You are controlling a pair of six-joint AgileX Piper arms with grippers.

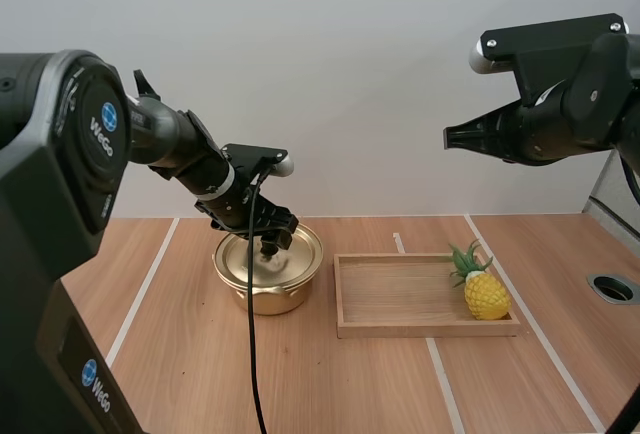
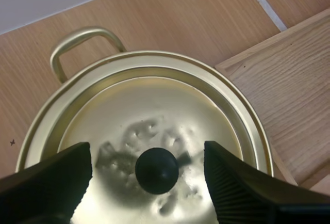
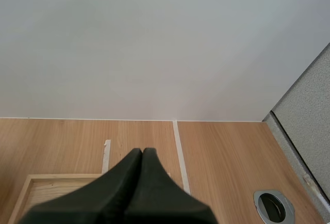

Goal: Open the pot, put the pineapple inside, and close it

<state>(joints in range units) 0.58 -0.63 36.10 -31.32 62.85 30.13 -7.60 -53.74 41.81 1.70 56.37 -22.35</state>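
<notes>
Pot (image 1: 270, 299) inside hidden under lid (image 1: 238, 259). High view: knob (image 2: 157, 170) can't be told apart from left gripper (image 1: 268, 246) over it; contact unclear. Left wrist view: pot's near side & 2nd handle cut off by pic edge, tray (image 2: 289, 79) too. Right wrist view: tray mostly behind right gripper (image 3: 143, 154). Ringed hole (image 3: 273, 207) near desk's right edge: too dark inside to tell.
</notes>
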